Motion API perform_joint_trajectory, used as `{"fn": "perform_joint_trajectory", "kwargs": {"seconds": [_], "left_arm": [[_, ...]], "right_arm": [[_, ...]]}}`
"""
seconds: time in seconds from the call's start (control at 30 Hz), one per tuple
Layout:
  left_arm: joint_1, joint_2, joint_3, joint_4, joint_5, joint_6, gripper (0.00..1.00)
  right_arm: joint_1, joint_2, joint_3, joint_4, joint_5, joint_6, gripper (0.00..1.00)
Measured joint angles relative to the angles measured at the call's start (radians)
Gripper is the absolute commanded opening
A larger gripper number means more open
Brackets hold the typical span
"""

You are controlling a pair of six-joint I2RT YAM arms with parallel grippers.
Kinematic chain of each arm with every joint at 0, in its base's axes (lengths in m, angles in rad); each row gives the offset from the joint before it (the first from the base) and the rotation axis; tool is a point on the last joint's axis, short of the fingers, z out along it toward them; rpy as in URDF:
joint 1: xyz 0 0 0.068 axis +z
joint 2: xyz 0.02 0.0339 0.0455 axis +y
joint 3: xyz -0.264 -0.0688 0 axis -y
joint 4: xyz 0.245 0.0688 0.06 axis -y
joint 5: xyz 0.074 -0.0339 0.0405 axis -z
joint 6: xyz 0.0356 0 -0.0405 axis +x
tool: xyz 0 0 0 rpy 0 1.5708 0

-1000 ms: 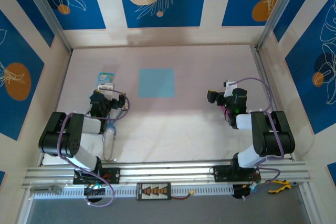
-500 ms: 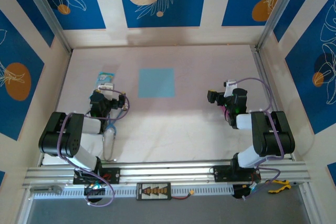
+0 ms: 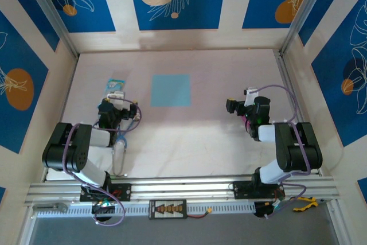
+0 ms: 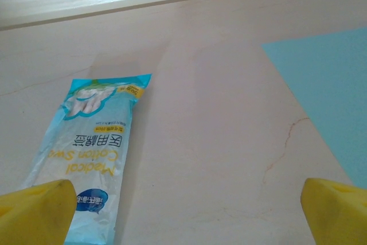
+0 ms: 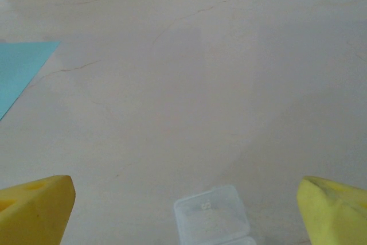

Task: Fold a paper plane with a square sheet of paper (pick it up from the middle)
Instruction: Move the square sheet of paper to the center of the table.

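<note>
Top external: the square sheet of paper [image 3: 171, 90] lies flat; left pincer [image 4: 186, 213] and right pincer [image 5: 186, 210] gape wide.

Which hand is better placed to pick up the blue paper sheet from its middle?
Left, narrowly. A broad part of the square sheet of paper lies close beside the open left hand; the right hand, also open, has just a corner at its view's far edge.
</note>
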Motion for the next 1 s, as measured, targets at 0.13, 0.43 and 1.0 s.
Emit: {"fn": "perform_joint_trajectory", "kwargs": {"seconds": [0.13,0.43,1.0], "left_arm": [[0.0,-0.068,-0.035,-0.029,0.0,-0.001,1.0],[0.0,-0.331,0.109,-0.421,-0.098,-0.134,1.0],[-0.018,-0.041,0.626,-1.019,0.407,-0.541,0.84]], "right_arm": [[-0.006,-0.126,0.036,-0.161,-0.02,0.023,0.99],[-0.041,-0.401,0.095,-0.544,-0.022,0.145,0.99],[-0.075,-0.362,0.203,-0.908,-0.461,0.524,0.99]]}}
